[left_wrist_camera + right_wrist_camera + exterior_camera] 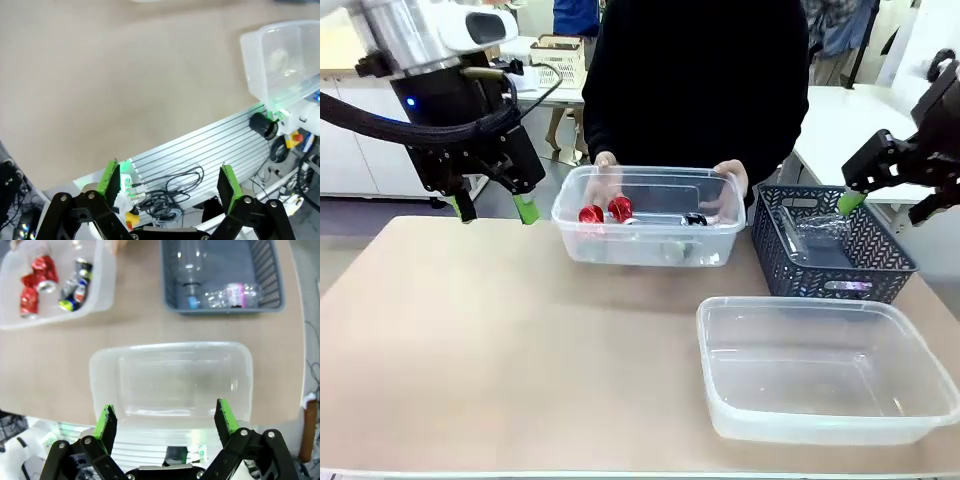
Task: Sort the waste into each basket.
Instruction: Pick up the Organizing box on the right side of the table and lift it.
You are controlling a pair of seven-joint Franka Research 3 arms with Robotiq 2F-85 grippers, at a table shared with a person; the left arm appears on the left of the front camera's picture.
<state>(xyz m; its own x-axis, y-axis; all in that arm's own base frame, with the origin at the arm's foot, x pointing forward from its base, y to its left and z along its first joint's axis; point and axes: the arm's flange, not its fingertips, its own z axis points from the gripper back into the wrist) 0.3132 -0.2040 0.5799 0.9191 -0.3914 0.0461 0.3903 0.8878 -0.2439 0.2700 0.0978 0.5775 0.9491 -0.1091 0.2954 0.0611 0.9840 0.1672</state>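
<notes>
Right wrist view gives the clearest look at the waste. In the far clear tub [102, 295] lie crushed shiny red cans [44, 266] and a crumpled can [75, 290] printed in black, silver, yellow and blue, its lettering too small to read. Beside that tub, a dark grey lattice basket [225, 309] holds a clear plastic bottle [192, 262] and a crushed bottle [231, 294] with a pink label band, also unreadable. The right gripper [165, 420] hangs spread wide with nothing held, above an empty translucent tub [170, 346] that is smooth-walled and round-cornered. Front view adds a person's hands [603, 165] gripping the can tub's far rim. It also shows the left gripper [495, 210] raised near the far left edge of the tan tabletop [500, 330], fingers apart and holding nothing. Left wrist view shows a ribbed aluminium rail [210, 145] and loose black cables [170, 192] below the table edge.
</notes>
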